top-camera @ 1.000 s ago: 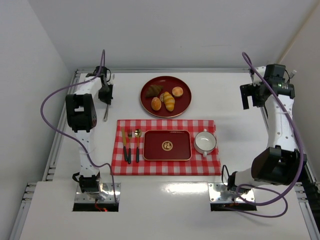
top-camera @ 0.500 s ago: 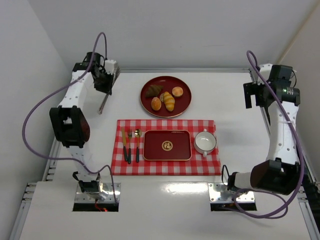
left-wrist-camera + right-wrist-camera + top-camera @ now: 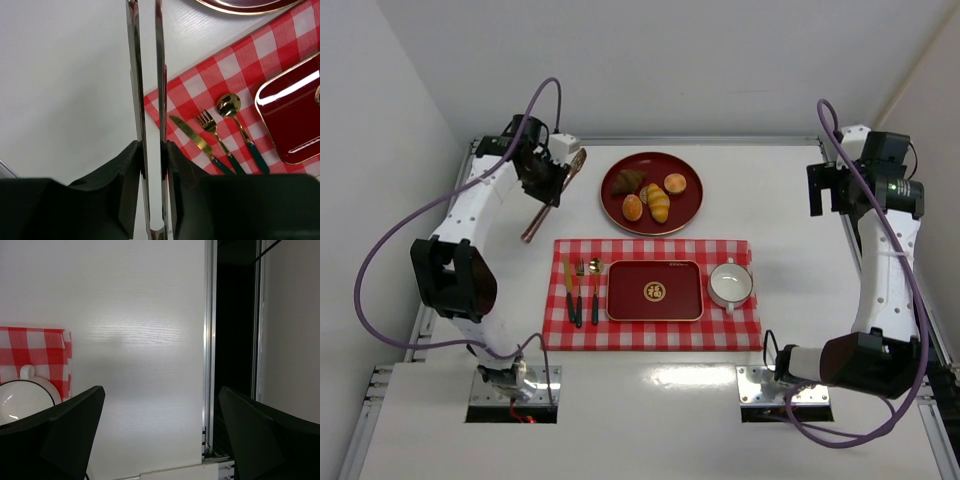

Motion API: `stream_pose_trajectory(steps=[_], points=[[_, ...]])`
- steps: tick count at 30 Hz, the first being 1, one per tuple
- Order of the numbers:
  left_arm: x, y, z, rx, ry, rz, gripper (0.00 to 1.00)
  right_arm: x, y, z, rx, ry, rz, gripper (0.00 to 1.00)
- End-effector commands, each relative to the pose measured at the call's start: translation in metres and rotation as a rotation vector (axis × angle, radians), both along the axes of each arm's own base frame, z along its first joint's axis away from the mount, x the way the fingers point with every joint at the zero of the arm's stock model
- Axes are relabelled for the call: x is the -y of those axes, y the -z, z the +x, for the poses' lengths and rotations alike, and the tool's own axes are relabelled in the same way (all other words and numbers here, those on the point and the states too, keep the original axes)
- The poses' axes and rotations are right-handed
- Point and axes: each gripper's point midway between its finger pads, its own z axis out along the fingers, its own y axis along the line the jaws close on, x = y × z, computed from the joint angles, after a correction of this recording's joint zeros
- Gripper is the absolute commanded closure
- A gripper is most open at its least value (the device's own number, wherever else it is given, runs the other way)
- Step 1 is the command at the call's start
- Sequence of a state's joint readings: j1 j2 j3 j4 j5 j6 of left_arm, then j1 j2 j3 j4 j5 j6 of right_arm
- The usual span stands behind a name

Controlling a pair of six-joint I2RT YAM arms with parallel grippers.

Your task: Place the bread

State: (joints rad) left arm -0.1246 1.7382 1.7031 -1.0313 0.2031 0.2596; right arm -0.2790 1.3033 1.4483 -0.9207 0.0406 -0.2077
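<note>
Two small golden buns, the bread point(image 3: 632, 207) and a second bun point(image 3: 675, 183), lie on a round red plate point(image 3: 654, 162) beside a ridged yellow roll point(image 3: 659, 203) and a dark pastry point(image 3: 627, 180). My left gripper point(image 3: 548, 176) hovers just left of the plate, shut on a pair of metal tongs point(image 3: 532, 226). In the left wrist view the gripper point(image 3: 152, 150) squeezes the tongs' two arms point(image 3: 134, 75) with a thin gap between them. My right gripper point(image 3: 828, 190) is raised at the far right and stands open point(image 3: 160, 405) with nothing in it.
A red checked mat point(image 3: 740, 325) holds a rectangular red tray point(image 3: 655, 290), a white cup point(image 3: 730, 284) on its right, and a knife, fork and spoon point(image 3: 582, 290) on its left. The cutlery point(image 3: 212, 131) and tray corner point(image 3: 290, 115) show below the tongs.
My left arm has risen with the tongs, to the left of the plate. The right arm has barely shifted.
</note>
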Motion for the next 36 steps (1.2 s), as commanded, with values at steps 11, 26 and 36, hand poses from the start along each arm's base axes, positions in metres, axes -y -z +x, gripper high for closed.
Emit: stream_pose_trajectory(steps=[11, 26, 36], points=[[0.009, -0.047, -0.019, 0.110, 0.029, -0.052, 0.65, 0.000, -0.027, -0.001, 0.100, 0.018, 0.000, 0.02], [0.024, -0.056, -0.019, 0.121, 0.055, -0.081, 0.53, 0.001, -0.034, 0.000, 0.118, 0.018, -0.005, 0.02], [0.060, -0.042, -0.020, 0.076, 0.119, -0.106, 0.49, 0.003, -0.031, 0.002, 0.099, 0.025, -0.006, 0.02]])
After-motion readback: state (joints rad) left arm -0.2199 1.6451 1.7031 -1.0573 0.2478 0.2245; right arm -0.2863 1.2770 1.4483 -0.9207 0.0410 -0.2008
